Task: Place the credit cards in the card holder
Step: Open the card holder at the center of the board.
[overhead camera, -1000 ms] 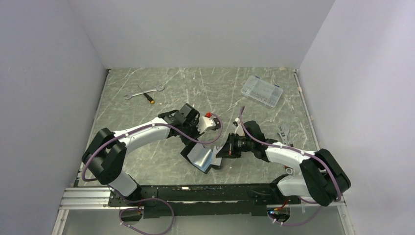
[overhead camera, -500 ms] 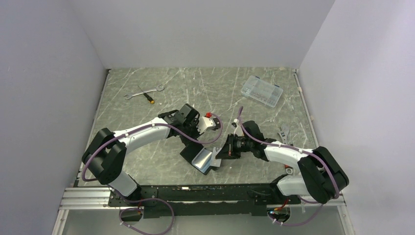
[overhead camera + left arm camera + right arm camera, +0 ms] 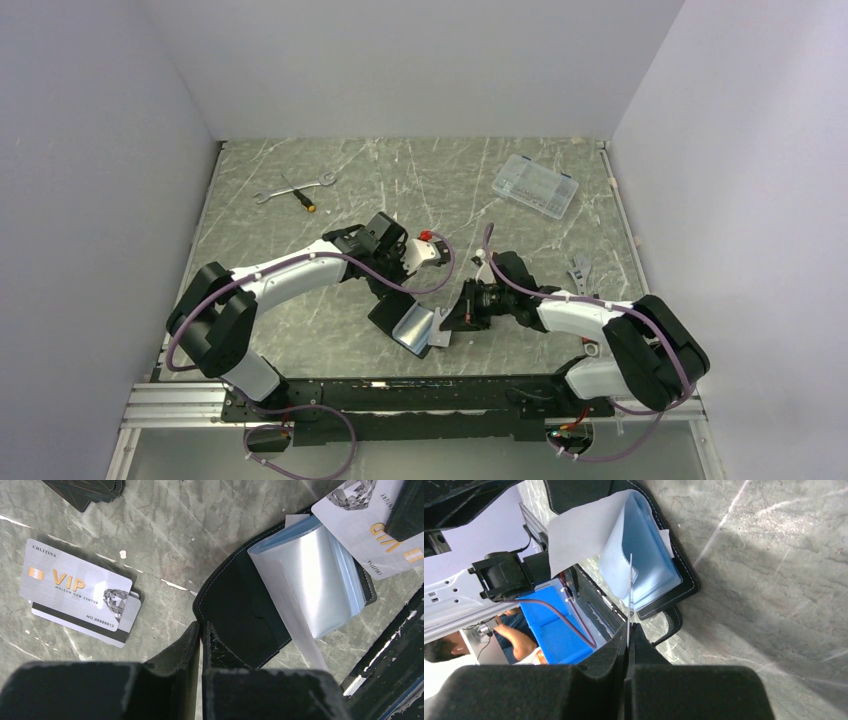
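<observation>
1. My left gripper (image 3: pixel 201 630) is closed tight on the black cover edge of the card holder (image 3: pixel 240 610), the leather pinched between its fingers.
2. The card holder lies open on the marbled table (image 3: pixel 170 525), near the front edge and between my two arms. Its clear, pale-blue sleeves (image 3: pixel 315 580) are fanned upward.
3. My right gripper (image 3: pixel 629 630) is clamped on a silver VIP card (image 3: pixel 630 587), seen edge-on from its wrist camera. The card's leading edge is at the sleeves, but I cannot tell whether it is inside one.
4. From the left wrist, that card overlaps the holder's far corner.
5. Two more silver cards (image 3: pixel 75 582) lie stacked on the table, to the left of the holder in the left wrist view and apart from it. The lower card (image 3: pixel 75 622) shows a black magnetic stripe.
6. A stack of dark cards (image 3: pixel 87 487) sits beyond them.
7. A wrench (image 3: pixel 290 187), a screwdriver (image 3: pixel 300 197) and a clear compartment box (image 3: pixel 535 186) lie well apart at the back.
</observation>
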### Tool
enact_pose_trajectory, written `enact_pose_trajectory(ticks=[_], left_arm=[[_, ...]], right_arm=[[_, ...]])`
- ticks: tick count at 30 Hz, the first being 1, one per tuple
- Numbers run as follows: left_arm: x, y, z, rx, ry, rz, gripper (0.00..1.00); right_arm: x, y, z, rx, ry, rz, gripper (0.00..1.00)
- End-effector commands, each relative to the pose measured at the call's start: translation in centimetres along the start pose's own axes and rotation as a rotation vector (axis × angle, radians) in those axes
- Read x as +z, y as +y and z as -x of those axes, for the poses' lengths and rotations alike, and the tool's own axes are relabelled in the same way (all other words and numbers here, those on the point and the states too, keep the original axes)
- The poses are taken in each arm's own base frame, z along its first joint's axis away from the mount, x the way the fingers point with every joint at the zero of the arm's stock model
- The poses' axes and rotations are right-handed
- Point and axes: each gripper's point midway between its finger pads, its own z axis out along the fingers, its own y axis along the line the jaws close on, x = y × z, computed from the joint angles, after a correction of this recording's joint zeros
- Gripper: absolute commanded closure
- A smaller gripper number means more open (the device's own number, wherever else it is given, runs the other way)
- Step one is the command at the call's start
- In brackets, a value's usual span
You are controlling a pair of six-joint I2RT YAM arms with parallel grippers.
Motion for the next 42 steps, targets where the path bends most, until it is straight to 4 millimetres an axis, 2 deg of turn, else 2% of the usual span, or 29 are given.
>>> enact_pose_trajectory(ticks=[1, 8, 14, 22, 29, 34, 39, 42], left_arm=[[-1.5, -0.5, 1.7, 0.000, -0.063, -0.020, 0.91], [-1.6, -0.7, 1.6, -0.002, -0.066, -0.025, 0.92], [-1.7, -0.8, 1.7, -0.001, -0.071, -0.031, 0.93], [-1.8, -1.1, 1.8, -0.001, -0.079, -0.046, 0.92], [-2.3, -1.9, 2.1, -0.028, -0.098, -0.114, 0.84], [-2.7, -3.1, 1.9, -0.107, -0.125, -0.296, 0.77], [-3.3, -4.1, 1.7, -0.125, -0.169, -0.417, 0.65], [-3.5, -4.5, 1.5, -0.132, -0.177, -0.456, 0.63]], right_arm=[[0.1, -0.2, 0.0, 0.007, -0.019, 0.003, 1.00], [0.0, -0.7, -0.1, 0.030, -0.039, -0.011, 1.00], [0.0, -0.3, -0.4, 0.018, -0.031, -0.001, 1.00], [2.4, 1.7, -1.0, -0.051, 0.033, 0.006, 1.00], [3.0, 3.9, -0.1, -0.122, 0.012, 0.036, 1.00], [3.5, 5.9, 1.0, -0.176, -0.015, 0.082, 1.00], [4.9, 6.6, 1.2, -0.195, 0.008, 0.093, 1.00], [5.5, 6.7, 1.1, -0.197, 0.021, 0.089, 1.00]])
